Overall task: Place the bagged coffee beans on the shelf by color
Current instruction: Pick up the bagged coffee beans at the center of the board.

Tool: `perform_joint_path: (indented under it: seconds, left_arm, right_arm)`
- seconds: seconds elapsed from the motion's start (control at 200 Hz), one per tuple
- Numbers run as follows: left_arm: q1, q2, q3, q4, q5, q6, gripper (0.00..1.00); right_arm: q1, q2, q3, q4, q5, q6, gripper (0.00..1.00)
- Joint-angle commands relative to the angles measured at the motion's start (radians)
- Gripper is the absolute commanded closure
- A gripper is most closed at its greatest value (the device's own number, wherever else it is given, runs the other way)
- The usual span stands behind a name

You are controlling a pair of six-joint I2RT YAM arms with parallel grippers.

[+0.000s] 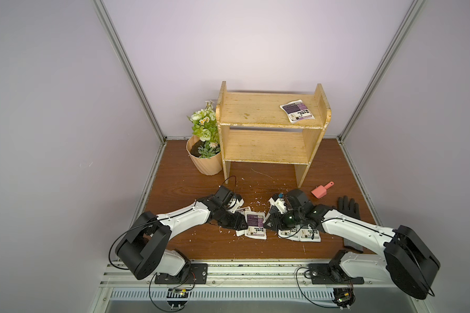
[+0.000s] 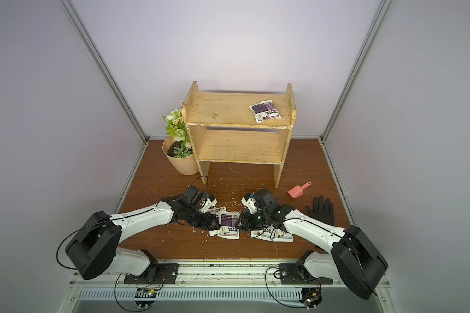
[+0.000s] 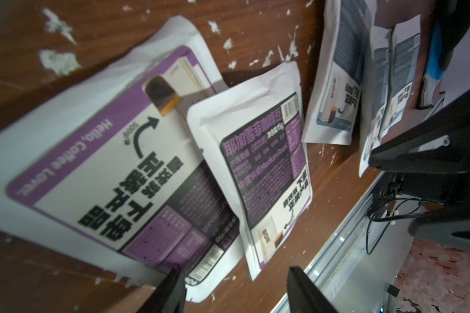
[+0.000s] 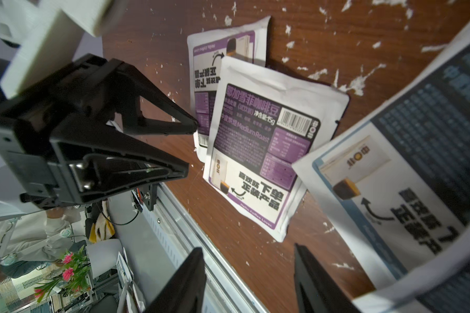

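Note:
The wooden shelf [image 1: 255,111] stands at the back, with one purple bagged coffee pouch [image 1: 296,111] on the right of its top board. Two purple pouches [image 1: 255,225] overlap on the table between my grippers; the upper one [image 3: 261,168] lies across the lower one [image 3: 92,168]. Grey-blue pouches [image 1: 307,234] lie partly under my right arm, and one [image 4: 404,189] shows large in the right wrist view. My left gripper [image 1: 244,222] is open at the purple pouches' left edge, holding nothing. My right gripper [image 1: 267,221] is open just right of them, also holding nothing.
A peach flowerpot [image 1: 204,160] with flowers stands left of the shelf. A pink scoop [image 1: 322,189] and a black glove [image 1: 349,208] lie at the right. White flakes litter the brown table. An aluminium rail [image 1: 228,267] runs along the front edge.

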Motion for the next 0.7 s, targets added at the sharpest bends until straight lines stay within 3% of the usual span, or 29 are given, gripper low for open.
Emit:
perform_joint_path:
  seconds: [0.0, 0.355, 0.56, 0.691]
  left_arm:
    - [-0.012, 0.027, -0.004, 0.077, -0.019, -0.041, 0.37]
    - [-0.057, 0.178, 0.053, 0.114, 0.006, -0.007, 0.38]
    - [-0.059, 0.213, 0.079, 0.117, 0.022, -0.004, 0.43]
    - [-0.059, 0.203, 0.097, 0.119, 0.025, -0.004, 0.51]
  right_arm:
    - [0.005, 0.040, -0.011, 0.095, -0.043, -0.033, 0.44]
    - [0.006, 0.155, -0.017, 0.175, -0.032, -0.079, 0.46]
    - [0.006, 0.258, 0.009, 0.234, -0.101, -0.084, 0.49]
    - [0.006, 0.285, 0.027, 0.238, -0.116, -0.100, 0.50]
